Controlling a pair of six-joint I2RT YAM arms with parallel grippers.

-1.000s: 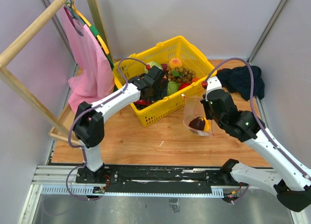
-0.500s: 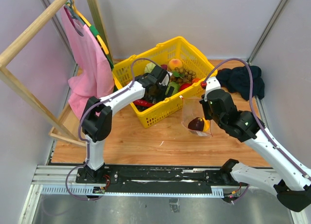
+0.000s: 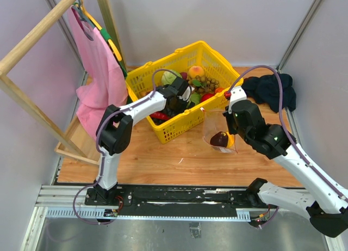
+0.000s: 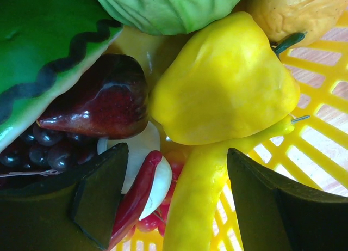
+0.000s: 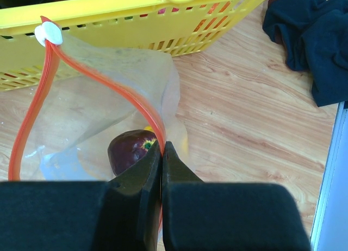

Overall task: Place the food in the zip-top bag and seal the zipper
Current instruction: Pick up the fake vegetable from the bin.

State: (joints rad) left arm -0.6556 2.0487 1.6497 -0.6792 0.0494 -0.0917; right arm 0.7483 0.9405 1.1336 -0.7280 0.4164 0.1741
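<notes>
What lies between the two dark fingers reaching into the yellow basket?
In the left wrist view, a long yellow piece and a red chili lie between the left gripper's open jaws, the yellow bell pepper just beyond.

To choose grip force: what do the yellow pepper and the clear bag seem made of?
The yellow pepper: probably moulded plastic, smooth, semi-glossy; soft highlights on its skin. The clear bag: thin transparent plastic film, glossy; it crinkles and a dark fruit shows through.
</notes>
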